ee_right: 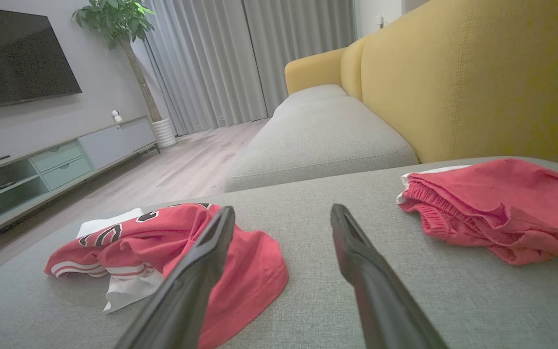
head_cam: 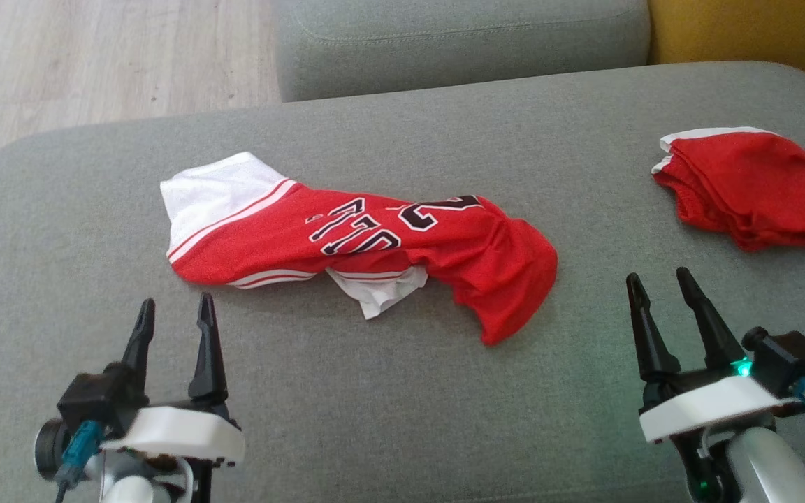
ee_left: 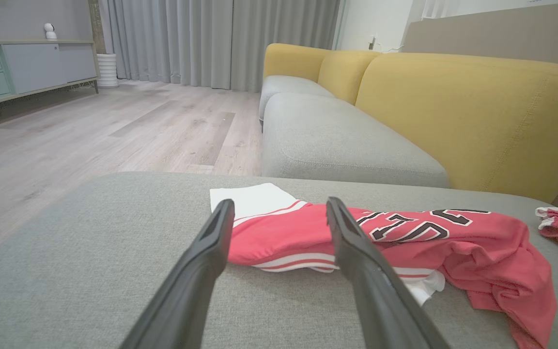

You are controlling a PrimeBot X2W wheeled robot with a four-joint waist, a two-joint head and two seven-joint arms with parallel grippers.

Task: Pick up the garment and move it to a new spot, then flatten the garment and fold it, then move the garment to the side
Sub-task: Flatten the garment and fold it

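A: Where is the garment?
B: The crumpled red mesh jersey with white trim [head_cam: 374, 241] lies mid-seat on the grey fabric sofa cushion [head_cam: 402, 405], untouched.
A: Tools?
B: The left tool [head_cam: 176, 302] and the right tool [head_cam: 657, 274] are both spread wide, empty, just short of it. A folded red cloth [head_cam: 752, 188] lies far right.

Living room. A grey sofa seat [head_cam: 402, 433] spans the foreground. A second grey seat cushion [ee_left: 337, 140] lies beyond it, and both are backed by yellow backrests [ee_left: 453, 121]. A pale wood-plank floor [ee_left: 90, 131] runs to floor-length grey curtains [ee_left: 201, 39]. On the grey wall [ee_right: 95, 82] hangs a dark television [ee_right: 12, 58], above a low cabinet [ee_right: 56, 160] with pale green drawers and open shelves; a small white object [ee_right: 116, 116] sits on its top. A leafy plant [ee_right: 114, 19] in a white ribbed pot [ee_right: 165, 132] stands beside the cabinet, near the curtains. Lighting is soft and even.
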